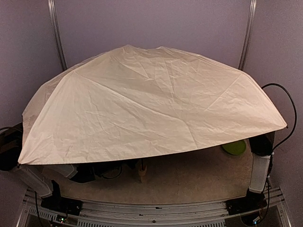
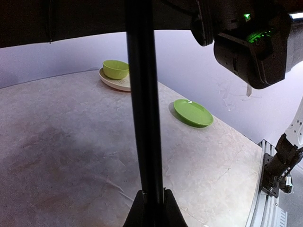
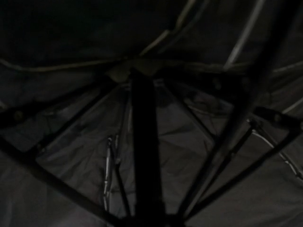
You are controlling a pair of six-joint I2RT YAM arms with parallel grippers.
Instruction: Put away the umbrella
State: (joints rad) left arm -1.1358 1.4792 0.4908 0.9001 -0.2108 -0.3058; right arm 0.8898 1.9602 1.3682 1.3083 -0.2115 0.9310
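Note:
The umbrella (image 1: 147, 104) stands open, and its cream canopy covers most of the table in the top view. Its beige handle (image 1: 141, 171) shows below the canopy's front edge. In the left wrist view my left gripper (image 2: 152, 193) is shut on the thin black shaft (image 2: 142, 94), one finger on each side. My right gripper's body (image 2: 251, 42) hangs up near the canopy's black lining. The right wrist view is dark: it shows the shaft (image 3: 144, 142), the ribs (image 3: 222, 142) and the lining from below. The right fingers cannot be made out.
A flat green plate (image 2: 192, 112) lies on the table at the right, and also shows in the top view (image 1: 235, 147). A green bowl (image 2: 116, 69) sits on a cream plate (image 2: 118, 85) at the far side. The right arm (image 1: 260, 165) stands at the table's right edge.

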